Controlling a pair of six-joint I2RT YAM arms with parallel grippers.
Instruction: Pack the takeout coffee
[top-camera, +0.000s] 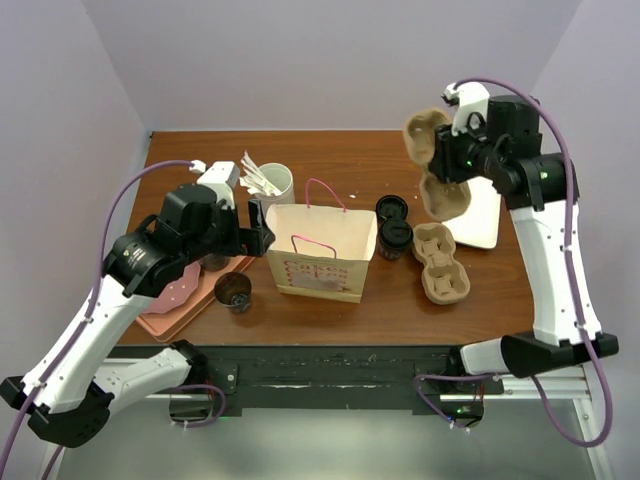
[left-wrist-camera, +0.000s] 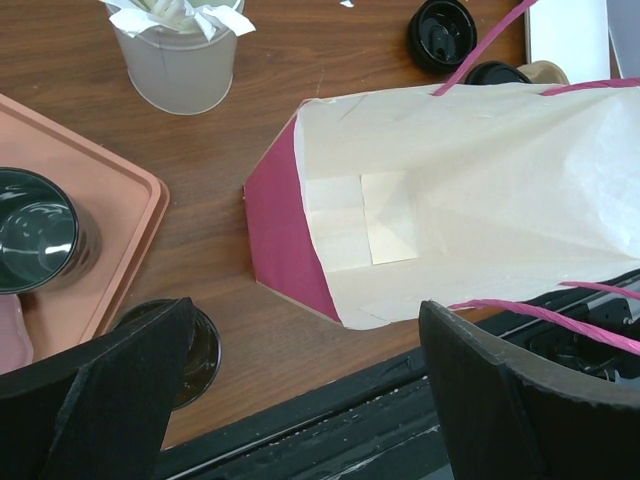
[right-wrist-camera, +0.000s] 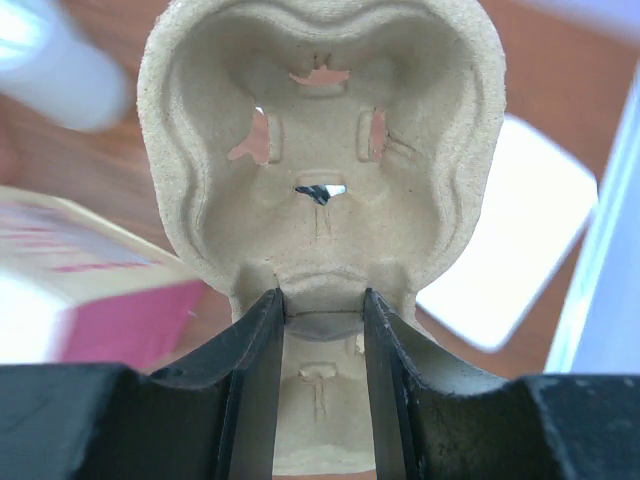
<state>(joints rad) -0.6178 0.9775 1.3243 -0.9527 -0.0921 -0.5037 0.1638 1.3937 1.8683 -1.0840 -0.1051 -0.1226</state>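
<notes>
Two takeout coffee cups with black lids (top-camera: 392, 208) (top-camera: 395, 238) stand right of the open paper bag (top-camera: 320, 250). In the left wrist view one lid (left-wrist-camera: 441, 32) shows fully and the other (left-wrist-camera: 495, 72) peeks over the bag (left-wrist-camera: 450, 200). My left gripper (top-camera: 258, 225) (left-wrist-camera: 300, 400) hangs open at the bag's left end, holding nothing. My right gripper (top-camera: 455, 150) (right-wrist-camera: 322, 310) is raised over the back right, shut on the middle ridge of a tan pulp cup carrier (top-camera: 435, 165) (right-wrist-camera: 320, 160).
A second carrier (top-camera: 440, 262) lies right of the lidded cups. A white cup of stirrers (top-camera: 270, 182) (left-wrist-camera: 180, 60) stands behind the bag. A pink tray (top-camera: 185, 295) (left-wrist-camera: 110, 200) holds a lidless dark cup (left-wrist-camera: 35, 230); another (top-camera: 235, 290) stands beside it. A white sheet (top-camera: 480, 215) lies far right.
</notes>
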